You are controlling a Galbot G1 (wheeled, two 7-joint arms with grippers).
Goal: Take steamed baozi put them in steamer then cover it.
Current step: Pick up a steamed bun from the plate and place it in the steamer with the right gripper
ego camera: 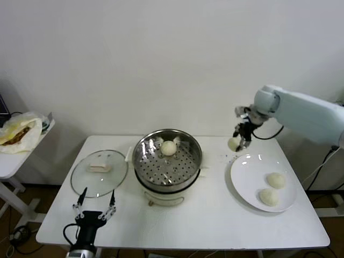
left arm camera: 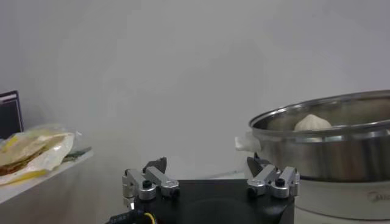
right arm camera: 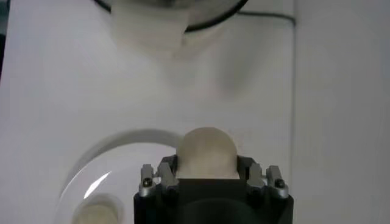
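Steel steamer (ego camera: 167,161) holds one baozi (ego camera: 169,148); plate (ego camera: 247,183) two; right gripper (ego camera: 238,141) jaws clamp fourth; left gripper (ego camera: 95,207) jaws apart.

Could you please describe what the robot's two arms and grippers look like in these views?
The right arm has a smooth pale blue-white shell, with a black cable looping at the wrist. The right gripper is black with silver finger mounts. The left gripper is also black, with thin silver-and-black fingers and a black cable coiled beside its body.

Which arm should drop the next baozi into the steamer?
Right. The right gripper is shut on a baozi, lifted above the plate beside the steamer. The left gripper is open and empty by the cover.
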